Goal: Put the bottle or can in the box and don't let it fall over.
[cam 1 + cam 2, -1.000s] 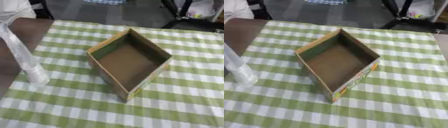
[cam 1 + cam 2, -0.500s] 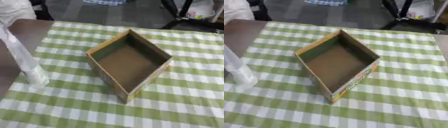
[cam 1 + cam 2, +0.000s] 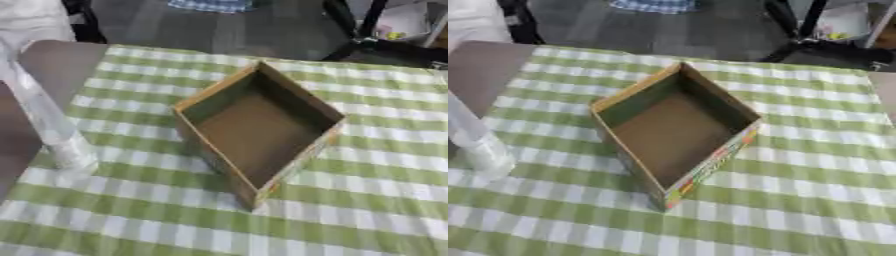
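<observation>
While neither hand shows in either view, the cloth (image 3: 367, 200), green and white check, fills the lower frame. Box (image 3: 258, 127) sits centre on it, open, corner toward the camera, nothing inside. Clear bottle (image 3: 52, 125) stands upright at left edge, well apart from box. Dark floor at top.

Soft even indoor light, both views blurry, box (image 3: 258, 125) interior shaded, dim background
</observation>
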Motion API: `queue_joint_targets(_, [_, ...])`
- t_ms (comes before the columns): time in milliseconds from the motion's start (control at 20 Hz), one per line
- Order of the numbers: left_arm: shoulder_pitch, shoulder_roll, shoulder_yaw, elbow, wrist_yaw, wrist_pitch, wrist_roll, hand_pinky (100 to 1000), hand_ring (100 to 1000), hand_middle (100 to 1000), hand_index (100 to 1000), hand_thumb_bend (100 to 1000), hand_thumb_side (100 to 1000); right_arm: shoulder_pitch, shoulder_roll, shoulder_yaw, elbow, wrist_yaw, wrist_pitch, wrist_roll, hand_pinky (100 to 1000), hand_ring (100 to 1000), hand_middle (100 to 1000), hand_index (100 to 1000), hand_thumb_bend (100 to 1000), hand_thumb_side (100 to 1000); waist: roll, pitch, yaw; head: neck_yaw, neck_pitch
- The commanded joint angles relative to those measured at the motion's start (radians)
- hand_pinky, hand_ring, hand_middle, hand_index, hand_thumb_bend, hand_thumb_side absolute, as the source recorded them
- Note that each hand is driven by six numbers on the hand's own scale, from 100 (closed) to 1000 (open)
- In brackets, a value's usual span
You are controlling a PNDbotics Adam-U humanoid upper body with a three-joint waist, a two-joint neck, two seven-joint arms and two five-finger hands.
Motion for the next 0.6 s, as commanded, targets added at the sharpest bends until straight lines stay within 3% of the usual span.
queue_joint_targets(50, [-0.019,0.059,-0.002,0.012,0.005,-0.005,-0.002,1000,1000,985,1000,311,480,-0.003,-0.01,-0.005,-0.018,0.005,0.001,0.002,920,1000,1000,1000,100,605,0.002,-0.008,0.001,0.022,-0.009])
queue_joint_targets(250, [-0.038,0.08,-0.013,0.039,0.005,-0.012,-0.007,1000,1000,987,1000,314,481,-0.003,-0.009,-0.003,-0.018,0.007,0.001,0.004,920,1000,1000,1000,100,605,0.001,-0.007,0.003,0.051,-0.009])
queue_joint_targets(600, [-0.076,0.11,-0.048,0.083,-0.007,-0.027,-0.035,1000,1000,986,1000,316,481,-0.002,-0.012,0.001,-0.018,0.005,0.001,0.007,920,1000,1000,1000,100,604,-0.001,-0.009,0.004,0.051,-0.015])
